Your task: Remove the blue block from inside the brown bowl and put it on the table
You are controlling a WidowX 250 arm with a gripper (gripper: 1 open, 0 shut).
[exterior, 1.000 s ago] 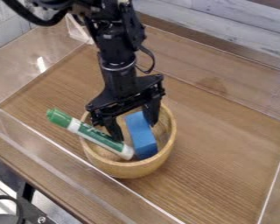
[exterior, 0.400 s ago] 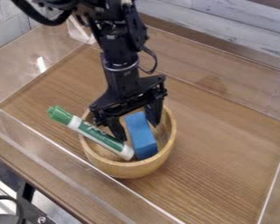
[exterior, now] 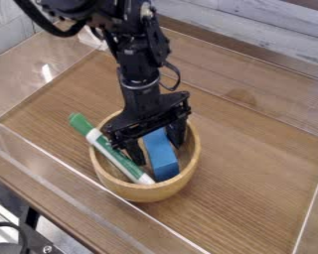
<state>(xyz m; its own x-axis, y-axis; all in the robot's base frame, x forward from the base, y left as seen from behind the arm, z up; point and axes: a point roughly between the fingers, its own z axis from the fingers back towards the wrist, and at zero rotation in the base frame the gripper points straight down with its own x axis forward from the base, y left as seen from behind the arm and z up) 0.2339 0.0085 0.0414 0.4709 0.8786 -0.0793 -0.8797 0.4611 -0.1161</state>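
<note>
The blue block [exterior: 161, 156] stands tilted inside the brown bowl [exterior: 146, 187], leaning toward the far right wall. A green-capped white marker [exterior: 106, 149] lies across the left rim, one end inside the bowl. My gripper [exterior: 147, 139] points straight down into the bowl with jaws spread wide, straddling the upper part of the block; nothing is held. Compared with a second ago, the bowl has stayed in place and the marker's angle has changed; I judge my left finger nudged the marker. The block is not yet gripped. Next requirement: close on the block, lift clear, set it on the table [exterior: 261, 129].
</note>
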